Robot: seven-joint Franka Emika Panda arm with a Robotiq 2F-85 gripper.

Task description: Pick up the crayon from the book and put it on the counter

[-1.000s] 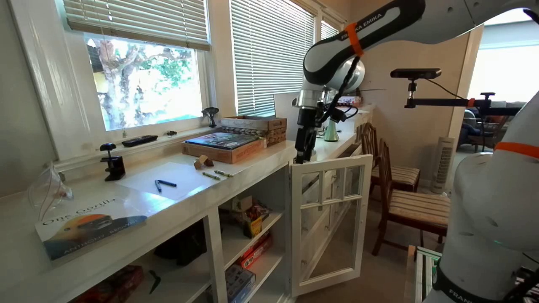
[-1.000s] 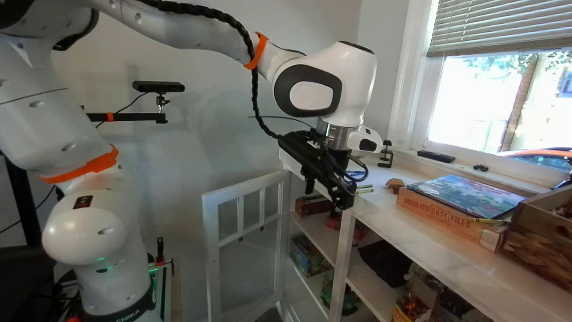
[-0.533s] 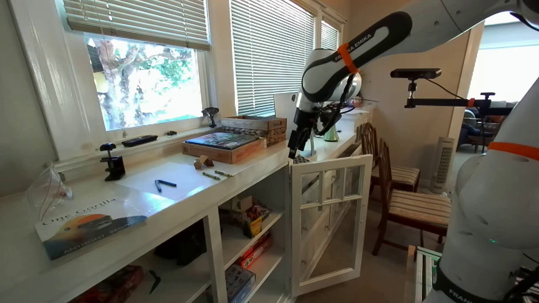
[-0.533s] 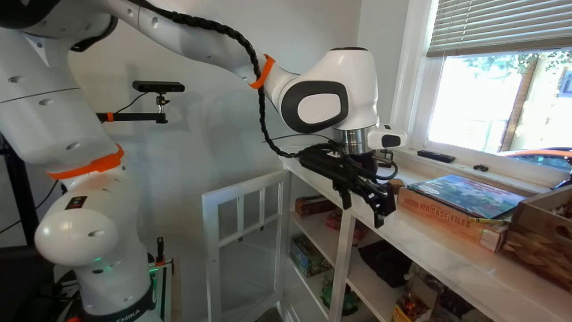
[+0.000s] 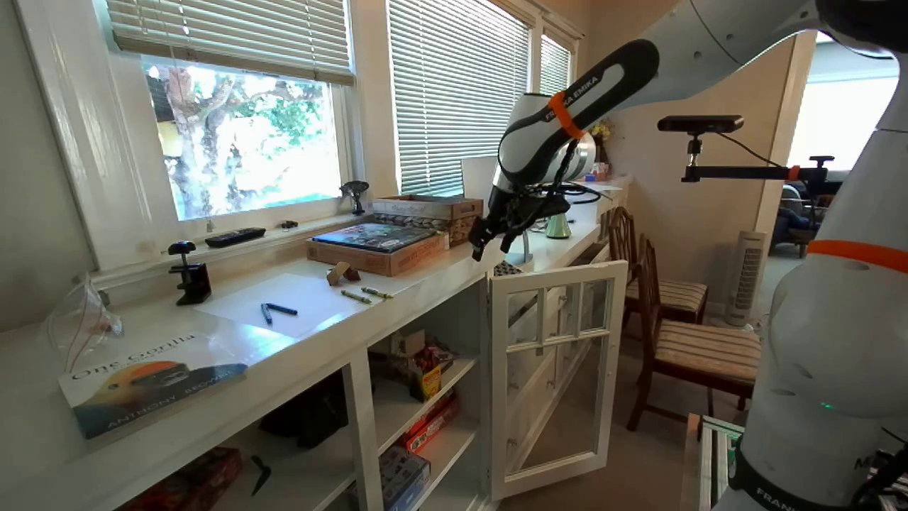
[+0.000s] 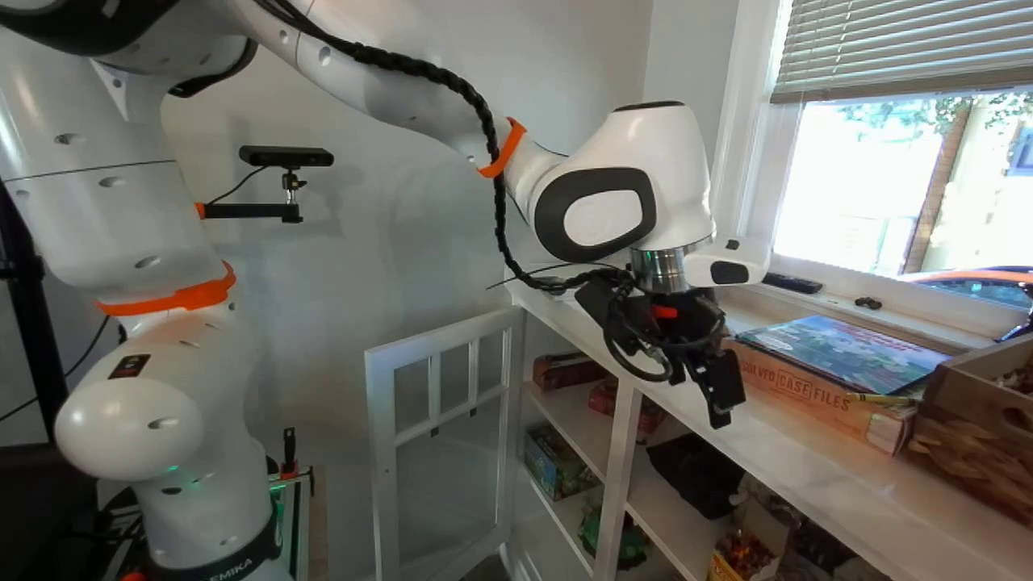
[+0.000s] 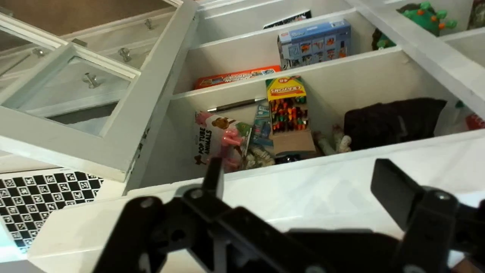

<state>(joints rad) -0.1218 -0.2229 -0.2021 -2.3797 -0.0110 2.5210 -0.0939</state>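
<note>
Claw (image 7: 301, 178), mine, one. Lower half of the wrist view. Black fingers wide apart, nothing held. In both exterior views it hangs right of centre, by the front edge of the counter (image 6: 839, 472); whether over it or just outside, I cannot tell.

Counter, white. Lower right of an exterior view; the place where I am to set down.

Book (image 6: 839, 351), thick, brown-sided, picture cover. Lies flat on the counter at right of the frame, beyond my fingers.

Crayon (image 6: 881, 398), one, yellowish. Right of the frame, on the book's lower right corner, just beside a crate (image 6: 968, 428); touching it or not, I cannot tell. Judged light, stiff, waxy; a little slick, apt to roll, liable to snap under a hard squeeze. Best hold for me: mid-barrel, a finger along each side, pressed gently.

Crate, wooden. Right edge of the frame; may crowd one finger.

Window (image 6: 871, 194). Upper right, behind book and crate.
</note>
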